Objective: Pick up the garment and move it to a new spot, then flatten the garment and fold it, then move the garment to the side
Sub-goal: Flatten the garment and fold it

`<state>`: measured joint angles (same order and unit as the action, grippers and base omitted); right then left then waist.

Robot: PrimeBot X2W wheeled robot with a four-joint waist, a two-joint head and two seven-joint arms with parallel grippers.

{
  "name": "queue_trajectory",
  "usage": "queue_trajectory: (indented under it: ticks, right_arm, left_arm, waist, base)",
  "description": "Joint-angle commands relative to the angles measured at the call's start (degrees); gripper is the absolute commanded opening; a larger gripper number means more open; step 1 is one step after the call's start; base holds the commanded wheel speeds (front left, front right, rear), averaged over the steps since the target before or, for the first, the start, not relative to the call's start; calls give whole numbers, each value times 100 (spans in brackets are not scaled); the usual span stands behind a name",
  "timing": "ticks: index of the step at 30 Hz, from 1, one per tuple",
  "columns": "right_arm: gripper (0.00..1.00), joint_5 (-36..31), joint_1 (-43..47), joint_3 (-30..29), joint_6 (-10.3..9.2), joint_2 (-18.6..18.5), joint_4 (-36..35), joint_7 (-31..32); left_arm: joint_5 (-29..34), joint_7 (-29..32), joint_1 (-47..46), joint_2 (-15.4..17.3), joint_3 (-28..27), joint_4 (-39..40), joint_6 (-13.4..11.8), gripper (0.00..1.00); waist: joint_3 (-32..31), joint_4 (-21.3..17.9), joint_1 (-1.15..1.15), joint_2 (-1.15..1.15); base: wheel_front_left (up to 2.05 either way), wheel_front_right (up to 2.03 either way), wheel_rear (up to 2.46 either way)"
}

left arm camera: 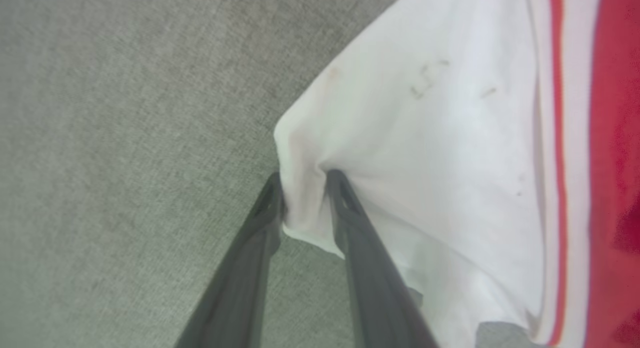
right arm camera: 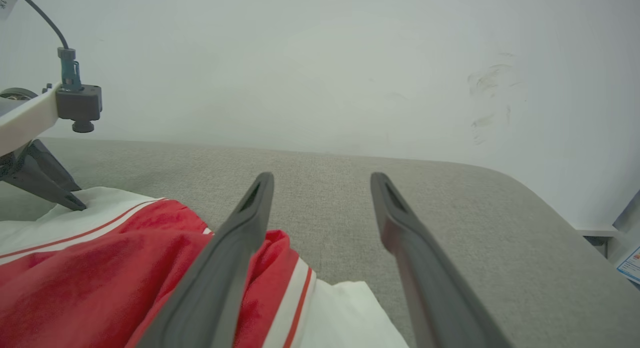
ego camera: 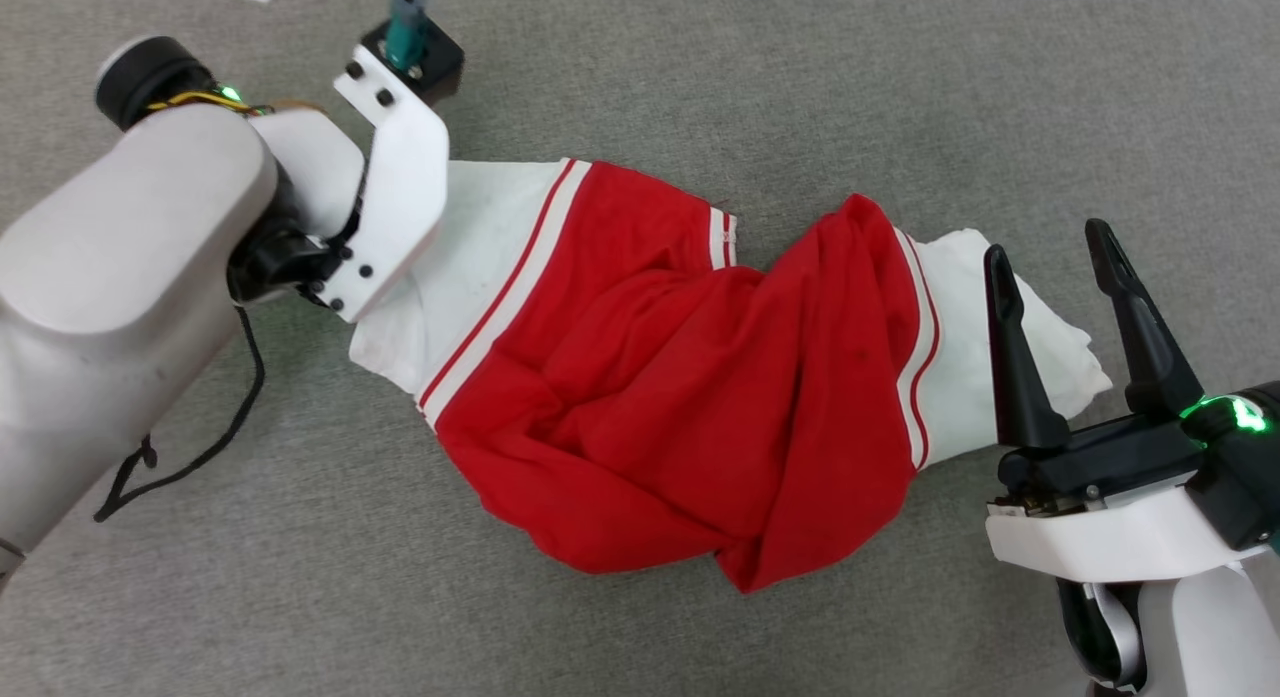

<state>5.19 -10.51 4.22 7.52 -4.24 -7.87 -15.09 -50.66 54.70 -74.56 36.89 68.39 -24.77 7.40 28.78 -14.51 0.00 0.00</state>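
While the left claw is closing on a bunched fold of white sleeve, with cloth filling the gap between its fingertips and creases fanning out from the pinch, the right claw has its fingers wide apart and nothing in them. The garment lies crumpled on the grey fabric worktop and stretches between the two claws. One white sleeve is at the left claw, the other sits under and just beside the right claw's fingers, and the twisted red body is in the middle. You can see red-and-white striped trim where each sleeve meets the red part. From the right claw's own camera, the red cloth and the second sleeve sit low beneath its fingers. Past the fingertips it's just bare grey worktop and a pale wall. Those fingers don't touch the sleeve.
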Motion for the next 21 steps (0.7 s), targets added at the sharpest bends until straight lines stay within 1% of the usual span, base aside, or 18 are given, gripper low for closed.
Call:
queue_trajectory:
  ticks: [1, 7, 9, 12, 16, 18, 21]
  right_arm:
    - [100, -3, -41, -50, -6, 33, 28, -11]
    - [100, -26, 188, -286, -6, 18, 81, -11]
    - [100, -35, 271, -328, -6, 6, 90, -10]
    - [100, -50, 358, -356, -6, -3, 115, -11]
    - [100, -59, 421, -343, -6, -23, 172, -11]
    - [100, -61, 436, -322, -6, -32, 195, -11]
    - [100, -65, 446, -298, -6, -52, 256, -11]
  left_arm:
    - [-59, -79, 229, 56, 236, -91, 0, 0]
    - [-362, -634, 97, 222, 242, 199, 0, 0]
    - [-419, -725, 122, 404, 280, 340, 0, 0]
    - [-561, -799, 262, 761, 302, 484, 0, 0]
    - [-759, -852, 551, 1238, 278, 477, -12, 0]
    - [-884, -896, 754, 1400, 276, 429, -71, 0]
    - [-1083, -1023, 1058, 1560, 239, 291, -228, 0]
  waist:
    - [-106, 111, 0, 0]
    - [-539, 570, 0, 0]
    - [-671, 722, 0, 0]
    - [-831, 895, 0, 0]
    - [-949, 1009, 0, 0]
    - [-965, 1018, 0, 0]
    - [-945, 976, 0, 0]
  base:
    - [0, 0, 0]
    - [0, 0, 0]
    - [0, 0, 0]
    - [0, 0, 0]
    - [0, 0, 0]
    - [0, 0, 0]
    - [0, 0, 0]
